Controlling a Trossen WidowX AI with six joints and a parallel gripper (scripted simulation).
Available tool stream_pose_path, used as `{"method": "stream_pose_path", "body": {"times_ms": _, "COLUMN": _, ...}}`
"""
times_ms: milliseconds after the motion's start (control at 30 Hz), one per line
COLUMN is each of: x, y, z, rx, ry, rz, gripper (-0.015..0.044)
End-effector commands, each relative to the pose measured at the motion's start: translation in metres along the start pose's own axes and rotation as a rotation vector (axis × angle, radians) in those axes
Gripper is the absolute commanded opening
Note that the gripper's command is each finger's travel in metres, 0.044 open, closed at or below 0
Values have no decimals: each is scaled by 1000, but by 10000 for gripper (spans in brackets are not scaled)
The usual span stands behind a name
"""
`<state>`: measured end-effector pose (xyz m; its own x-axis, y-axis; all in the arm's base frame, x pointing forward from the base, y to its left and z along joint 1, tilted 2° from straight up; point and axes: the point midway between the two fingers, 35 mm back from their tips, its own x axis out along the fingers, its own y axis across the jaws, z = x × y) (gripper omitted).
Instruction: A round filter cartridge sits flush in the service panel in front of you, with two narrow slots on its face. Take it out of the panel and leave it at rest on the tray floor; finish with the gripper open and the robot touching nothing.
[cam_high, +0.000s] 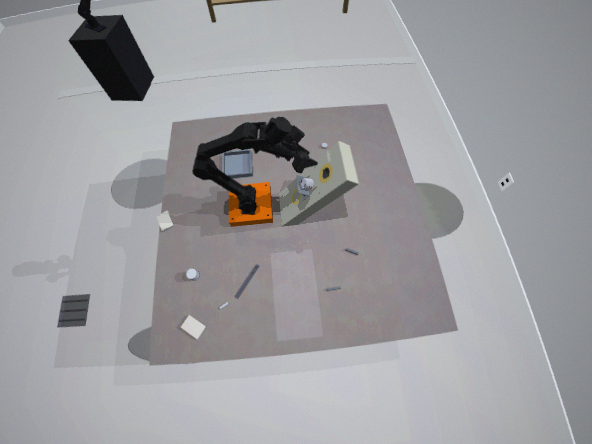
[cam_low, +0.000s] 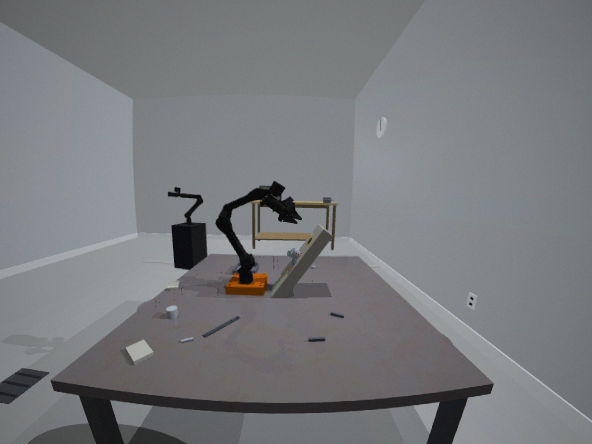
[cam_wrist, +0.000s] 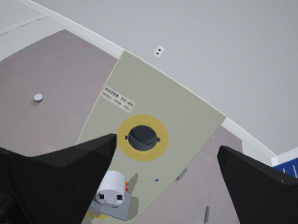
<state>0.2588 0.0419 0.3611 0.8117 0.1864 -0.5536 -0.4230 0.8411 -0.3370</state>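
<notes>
The black hand (cam_high: 311, 168) (cam_low: 298, 220) (cam_wrist: 168, 147) of a robot arm (cam_high: 220, 141) (cam_low: 234, 201) stands released, its fingers spread wide with nothing between them, above a sloping service panel (cam_high: 320, 192) (cam_low: 305, 265) (cam_wrist: 150, 85) on a bench (cam_high: 390, 280) (cam_low: 280, 370) (cam_wrist: 45, 70). The white filter cartridge (cam_high: 306, 183) (cam_low: 293, 253) (cam_wrist: 111, 189) is out of its yellow-ringed socket (cam_high: 326, 173) (cam_wrist: 142, 138) and sits lower on the panel at a small gray ledge (cam_high: 302, 190) (cam_wrist: 118, 207), two dark slots visible on its face. A shallow blue-gray tray (cam_high: 237, 163) lies behind the arm's orange base (cam_high: 265, 189) (cam_low: 262, 279), the cartridge outside it.
</notes>
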Motion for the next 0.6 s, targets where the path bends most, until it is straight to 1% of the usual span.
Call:
{"method": "stream_pose_path", "body": {"times_ms": 0, "x": 8, "y": 7, "z": -16, "rx": 78, "ry": 82, "rz": 40, "gripper": 343}}
{"method": "stream_pose_path", "body": {"times_ms": 33, "x": 14, "y": 13, "z": -31, "rx": 136, "ry": 137, "rz": 58, "gripper": 317}}
{"method": "stream_pose_path", "body": {"times_ms": 67, "x": 19, "y": 20, "z": -45, "rx": 194, "ry": 192, "rz": 73, "gripper": 305}}
{"method": "stream_pose_path", "body": {"times_ms": 167, "x": 30, "y": 39, "z": -88, "rx": 366, "ry": 366, "rz": 103, "gripper": 305}}
{"method": "stream_pose_path", "body": {"times_ms": 233, "x": 33, "y": 48, "z": -106, "rx": 435, "ry": 440, "rz": 107, "gripper": 305}}
{"method": "stream_pose_path", "body": {"times_ms": 567, "x": 40, "y": 50, "z": -111, "rx": 443, "ry": 449, "rz": 107, "gripper": 305}}
